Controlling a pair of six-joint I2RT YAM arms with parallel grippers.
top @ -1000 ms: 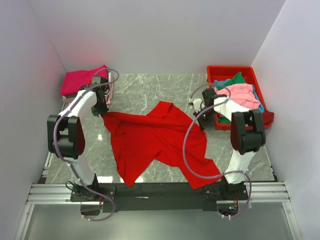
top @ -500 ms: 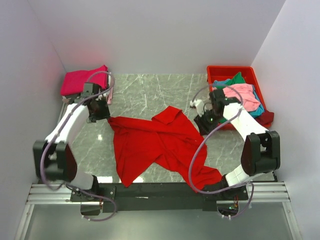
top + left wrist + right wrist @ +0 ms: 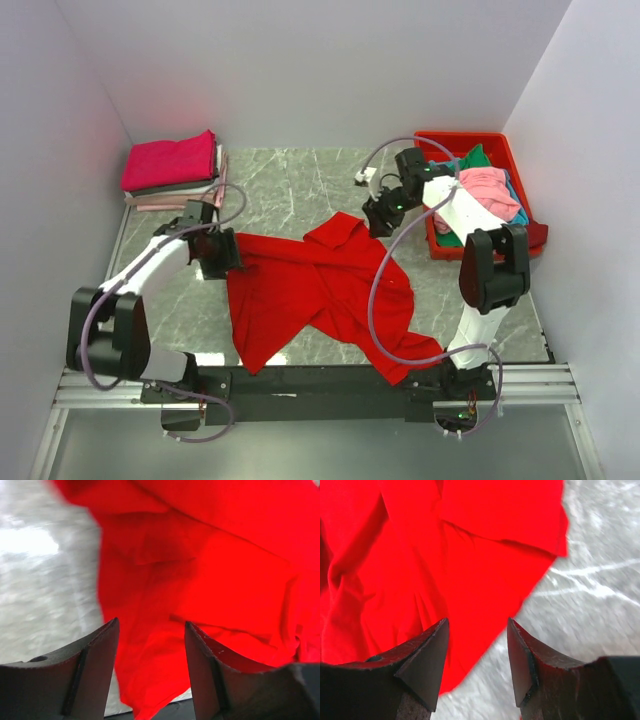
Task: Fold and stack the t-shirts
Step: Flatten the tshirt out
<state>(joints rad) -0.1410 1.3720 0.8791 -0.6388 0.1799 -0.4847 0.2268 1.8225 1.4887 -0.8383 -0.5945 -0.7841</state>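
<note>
A large bright red t-shirt (image 3: 320,290) lies crumpled and spread across the middle of the marble table. My left gripper (image 3: 228,256) hovers over the shirt's left edge, open, its fingers apart above red cloth (image 3: 210,555) with nothing pinched between them (image 3: 151,625). My right gripper (image 3: 377,216) is at the shirt's back right corner, also open (image 3: 477,622). Below it show the red cloth's edge (image 3: 420,545) and bare table (image 3: 590,595). A folded stack topped by a magenta t-shirt (image 3: 170,160) sits at the back left.
A red plastic bin (image 3: 460,138) at the back right holds loose pink (image 3: 485,190), green (image 3: 470,160) and teal shirts. White walls close in the table on three sides. The arms' bases stand on the rail at the near edge.
Both grippers opened and let go of the red shirt, which settled on the table. The left gripper moved nearer and rightward over the shirt; the right swung back and left.
</note>
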